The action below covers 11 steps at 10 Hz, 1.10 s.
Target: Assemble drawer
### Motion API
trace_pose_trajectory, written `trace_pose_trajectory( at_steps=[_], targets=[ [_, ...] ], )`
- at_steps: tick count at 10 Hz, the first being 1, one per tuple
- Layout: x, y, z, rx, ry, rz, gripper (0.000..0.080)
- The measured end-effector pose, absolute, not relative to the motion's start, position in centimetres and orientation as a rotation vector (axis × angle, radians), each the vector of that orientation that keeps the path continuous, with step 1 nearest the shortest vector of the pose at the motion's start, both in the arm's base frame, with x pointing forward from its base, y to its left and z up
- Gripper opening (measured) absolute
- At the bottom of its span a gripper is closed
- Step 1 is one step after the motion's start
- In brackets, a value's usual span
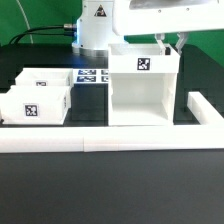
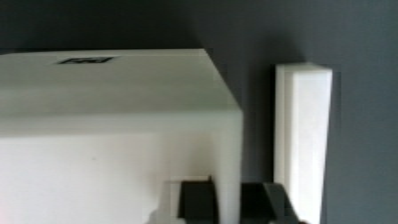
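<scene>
A: Room around the drawer housing (image 1: 145, 95)?

B: It stands inside a white border rail (image 1: 110, 141) on the black table (image 1: 110, 185). The rail's front run is just beside the housing's base. The side arm on the exterior view's right is close, with a dark strip between. On the exterior view's left are two drawer boxes, the front box (image 1: 35, 103) and the rear box (image 1: 52, 80), with a wide gap to the housing. The marker board (image 1: 95, 74) lies behind.

A: Gripper?

B: The gripper (image 1: 170, 44) is at the housing's top, at the far corner on the exterior view's right.

A: Wrist view adds what?

B: The gripper (image 2: 231, 195) sits astride the housing's (image 2: 107, 120) side wall, fingers (image 2: 196, 200) narrow, one on each side. The pads press it. A white bar (image 2: 302, 130) runs parallel to that wall, apart from it. The boxes only show in the exterior view.

A: Facing?

B: Upright, open front toward the exterior camera, tag on the upper band. The front is near square, so the long axis is unclear.
</scene>
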<state>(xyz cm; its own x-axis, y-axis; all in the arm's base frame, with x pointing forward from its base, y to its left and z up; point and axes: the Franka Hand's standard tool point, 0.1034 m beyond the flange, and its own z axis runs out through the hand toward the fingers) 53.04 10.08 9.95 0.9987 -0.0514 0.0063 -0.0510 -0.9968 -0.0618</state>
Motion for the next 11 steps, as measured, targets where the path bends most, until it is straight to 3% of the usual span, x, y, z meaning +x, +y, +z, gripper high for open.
trace_pose_trajectory(
  at_steps=[3, 7, 11],
  targets=[
    [58.2, 10.7, 10.0, -3.06, 0.091, -0.078, 0.0038],
    [58.6, 10.9, 10.0, -3.057, 0.124, -0.079, 0.0038],
    [58.7, 11.4, 10.2, -3.01, 0.447, -0.074, 0.0038]
  ],
)
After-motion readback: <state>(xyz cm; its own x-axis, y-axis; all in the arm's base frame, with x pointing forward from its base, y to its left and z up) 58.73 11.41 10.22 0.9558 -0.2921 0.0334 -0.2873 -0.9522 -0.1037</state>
